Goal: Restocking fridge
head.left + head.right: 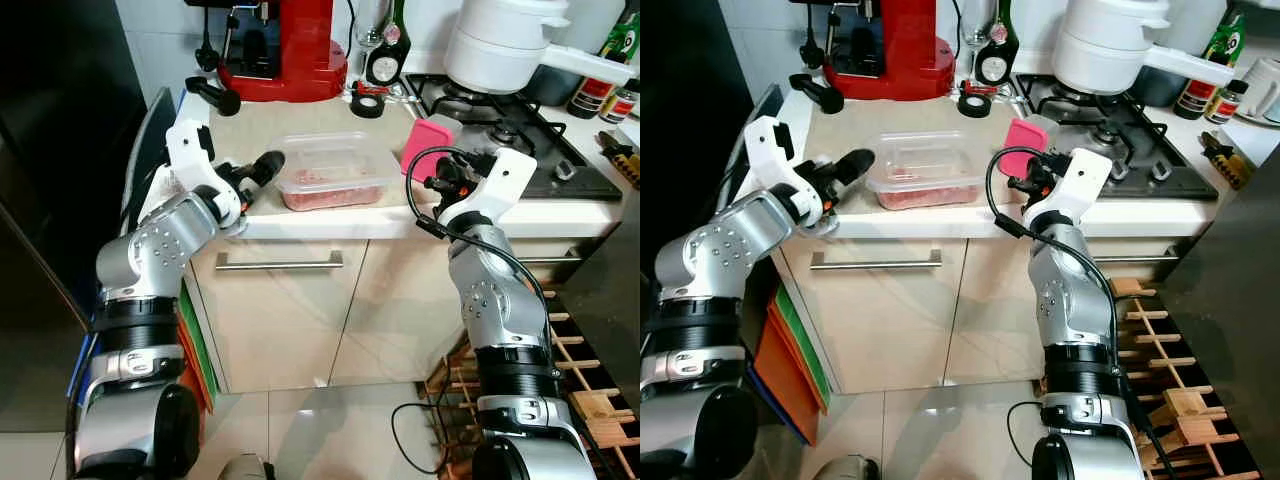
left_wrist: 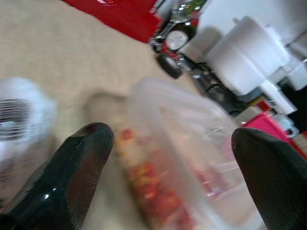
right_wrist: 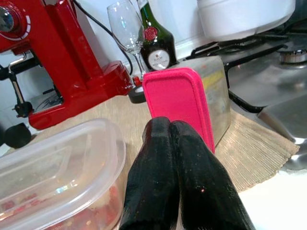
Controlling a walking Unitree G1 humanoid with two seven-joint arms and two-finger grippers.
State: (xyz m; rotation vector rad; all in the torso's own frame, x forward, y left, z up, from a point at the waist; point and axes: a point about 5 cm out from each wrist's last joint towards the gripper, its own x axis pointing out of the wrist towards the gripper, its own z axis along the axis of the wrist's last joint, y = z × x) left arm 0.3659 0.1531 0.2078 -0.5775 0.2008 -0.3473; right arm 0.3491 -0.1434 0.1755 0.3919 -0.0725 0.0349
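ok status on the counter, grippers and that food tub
Left gripper open at the near end of the clear container. Right gripper shut, empty, pointing at the pink lid. Container sits lidded on the counter, untouched. Nothing in the way.

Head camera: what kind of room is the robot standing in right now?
Almost certainly a home kitchen. A gas hob carries a white pot, a red coffee machine stands at the back of the countertop, and cabinet doors sit below it.
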